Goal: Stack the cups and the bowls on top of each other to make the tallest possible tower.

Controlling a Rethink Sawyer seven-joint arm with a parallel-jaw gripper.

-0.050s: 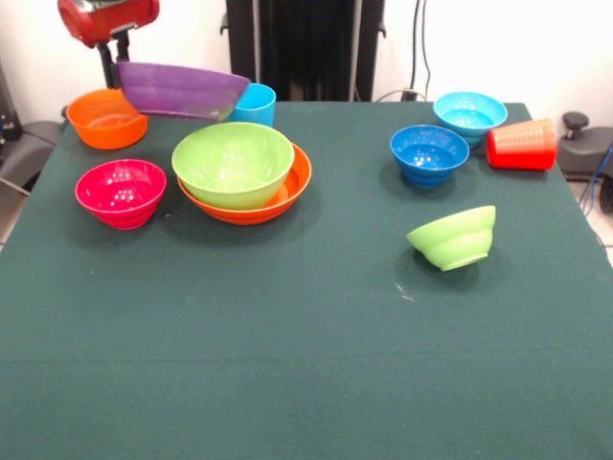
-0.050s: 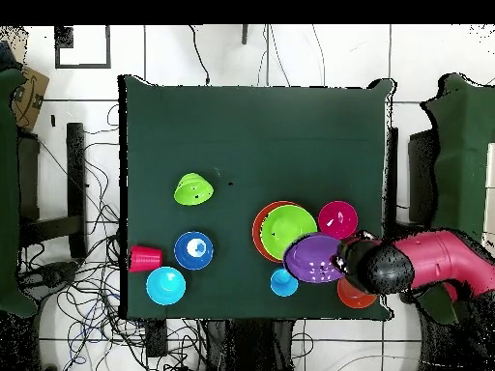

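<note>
Gripping the purple bowl [image 1: 182, 91], hand [image 1: 115, 59] hovers near table's [image 1: 306, 364] corner.

A dark green table [image 1: 306, 364] fills the room's middle; tangled cables [image 2: 92, 299] sprawl over the white tiled floor [image 2: 435, 58] beside it.

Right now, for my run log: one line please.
gripper: holding purple bowl aloft | large green bowl: nested in large orange bowl

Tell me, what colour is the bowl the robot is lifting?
Purple; the bowl shows best in the front view.
</note>
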